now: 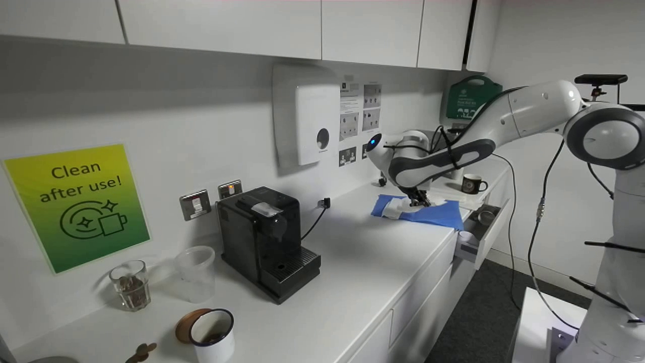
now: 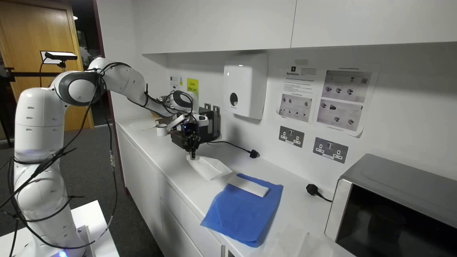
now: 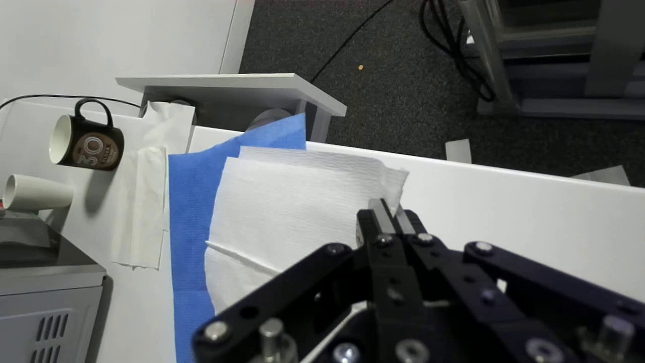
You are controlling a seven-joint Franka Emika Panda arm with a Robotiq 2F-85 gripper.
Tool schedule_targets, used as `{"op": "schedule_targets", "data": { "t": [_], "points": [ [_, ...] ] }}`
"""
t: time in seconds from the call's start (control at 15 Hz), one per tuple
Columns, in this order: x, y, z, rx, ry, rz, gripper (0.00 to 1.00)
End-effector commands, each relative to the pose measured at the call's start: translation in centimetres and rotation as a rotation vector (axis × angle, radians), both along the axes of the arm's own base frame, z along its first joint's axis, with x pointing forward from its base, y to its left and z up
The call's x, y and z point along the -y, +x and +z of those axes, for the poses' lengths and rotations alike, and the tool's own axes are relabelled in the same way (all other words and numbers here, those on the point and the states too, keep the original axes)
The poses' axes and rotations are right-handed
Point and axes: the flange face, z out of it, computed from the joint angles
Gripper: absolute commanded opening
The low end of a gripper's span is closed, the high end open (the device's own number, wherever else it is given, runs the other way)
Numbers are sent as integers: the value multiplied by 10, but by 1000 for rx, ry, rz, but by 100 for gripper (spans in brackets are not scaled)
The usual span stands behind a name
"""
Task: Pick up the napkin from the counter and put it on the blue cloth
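Note:
My gripper (image 3: pixel 390 212) is shut on a corner of the white napkin (image 3: pixel 292 196) in the wrist view. In an exterior view the napkin (image 2: pixel 210 168) hangs from the fingertips (image 2: pixel 192 157) over the white counter (image 2: pixel 160 153), its far end close to the blue cloth. The blue cloth (image 2: pixel 242 214) lies flat near the counter's front edge, with a folded white strip (image 2: pixel 248 185) on it. The cloth also shows in an exterior view (image 1: pixel 436 216) and in the wrist view (image 3: pixel 189 227), where the napkin covers part of it.
A black coffee machine (image 1: pixel 267 242) stands against the wall. A drawer (image 1: pixel 491 234) is open below the cloth's end. A black mug (image 3: pixel 98 143), a white cup (image 3: pixel 38 192), paper towels (image 3: pixel 138 212) and a microwave (image 2: pixel 385 207) are beyond the cloth.

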Motion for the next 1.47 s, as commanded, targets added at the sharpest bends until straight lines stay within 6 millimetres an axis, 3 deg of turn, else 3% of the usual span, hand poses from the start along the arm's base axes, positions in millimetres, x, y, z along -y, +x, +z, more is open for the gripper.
{"op": "schedule_targets", "data": {
  "t": [0.0,0.73,1.4],
  "points": [
    [28,7,0,-21,-17,39,0],
    [73,37,-2,-10,-2,121,0],
    [67,38,-4,-3,14,108,1]
  ]
}}
